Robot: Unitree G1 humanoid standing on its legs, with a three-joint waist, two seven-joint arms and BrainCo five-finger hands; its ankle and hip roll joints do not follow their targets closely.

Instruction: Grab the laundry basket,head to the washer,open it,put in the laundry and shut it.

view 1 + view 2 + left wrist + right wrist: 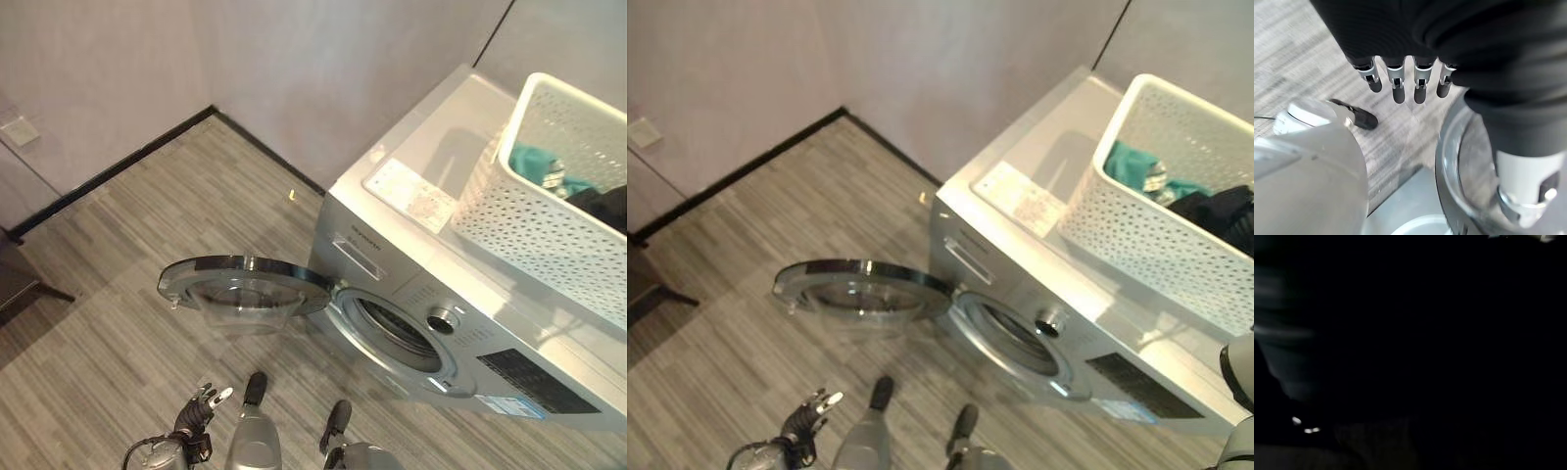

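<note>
The left robot hand (201, 403) is hanging low at about 7 o'clock of the head views, above the grey plank floor (147, 245); its silver, dark-tipped fingers (1399, 88) are hanging straight and apart in the left wrist view, clasping nothing. Just beyond it, toward 12 o'clock, the round washer door (245, 284) is standing swung fully open, its glass bowl facing the robot and its dark rim standing upright. The door is hinged at its 3 o'clock side to the silver washer (392, 235), whose drum opening (390, 329) is showing dark and uncovered on the front panel. A control knob (443, 319) is sitting on the panel at about 2 o'clock of the opening, and a pale label (411, 194) is lying on the washer's flat top. Farther right, at about 2 o'clock of the views, the white perforated laundry basket (1136, 230) is resting on the washer's top near the wall (323, 78). Inside the basket, teal laundry (1132, 166) is lying toward the left end and dark laundry (1215, 211) toward the right, both below the rim. At the right edge of the right eye view, about 4 o'clock, part of the right arm is entering beside the washer's front corner; the right wrist view is nearly black, so whether the right robot hand is apart or together cannot be told.
</note>
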